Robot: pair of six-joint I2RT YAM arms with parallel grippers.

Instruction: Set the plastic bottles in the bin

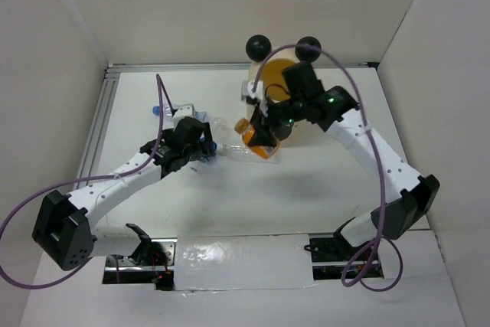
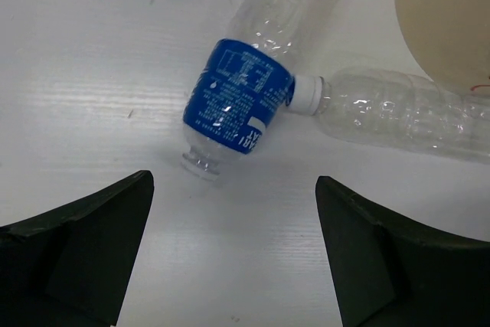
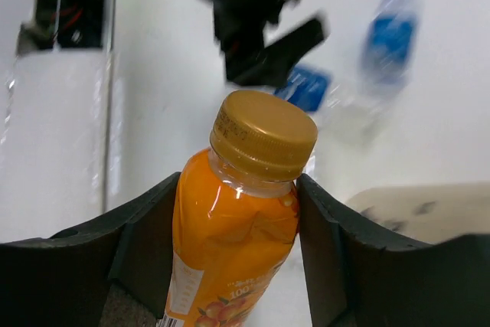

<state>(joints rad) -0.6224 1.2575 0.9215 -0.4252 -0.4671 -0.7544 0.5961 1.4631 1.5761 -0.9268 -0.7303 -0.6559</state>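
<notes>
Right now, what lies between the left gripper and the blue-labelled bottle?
Only bare white table; the left wrist view shows nothing between the open left gripper and the blue-labelled bottle.

Only "100" on orange bottle (image 3: 233,243) (blue label (image 2: 237,97) print illegible)

white table (image 1: 321,189) boxed by plain cream walls (image 1: 230,5).

The white table (image 1: 321,181) carried the upright bin (image 2: 448,13). A blue-label bottle (image 2: 237,97) lay on it, a clear bottle (image 2: 398,112) touching its label cap-first. Another bottle (image 1: 174,109) lay nearby.
</notes>
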